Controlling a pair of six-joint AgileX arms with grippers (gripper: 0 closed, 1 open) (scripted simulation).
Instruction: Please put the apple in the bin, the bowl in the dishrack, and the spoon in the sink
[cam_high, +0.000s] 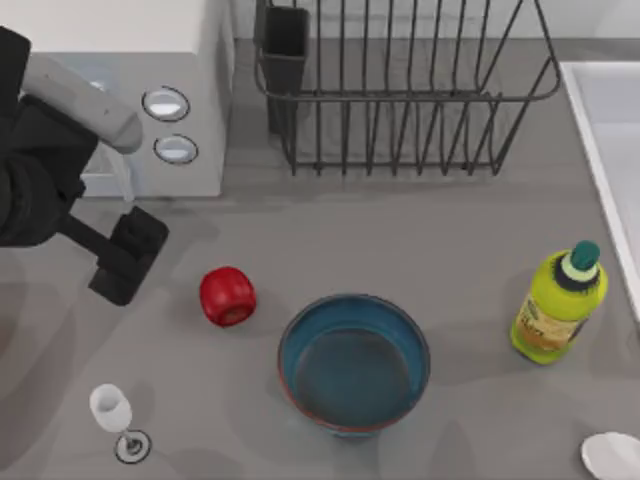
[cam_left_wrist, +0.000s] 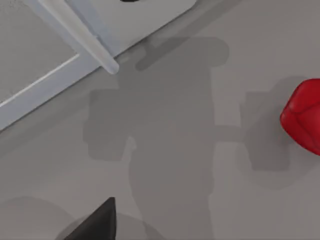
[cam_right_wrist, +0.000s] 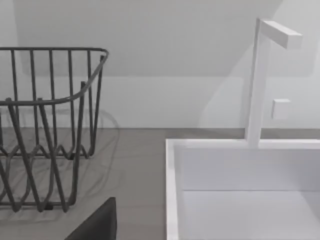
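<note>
Top view, near edge first: spoon (cam_high: 612, 456) at the lower right corner, wine glass (cam_high: 112, 410) lower left. Bowl (cam_high: 354, 362) sits centre, apple (cam_high: 227, 296) just left of it, on the table. Left gripper (cam_high: 128, 257) hovers left of the apple; finger spread cannot be told. Farther back: dishrack (cam_high: 400, 90); sink (cam_high: 610, 150) at right.

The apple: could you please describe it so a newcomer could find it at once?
Start at the white microwave at the table's back left. Forward of it, left of the big blue bowl, sits the apple, with my left gripper just to its left. It is the one glossy red thing, far smaller than the bowl.
</note>
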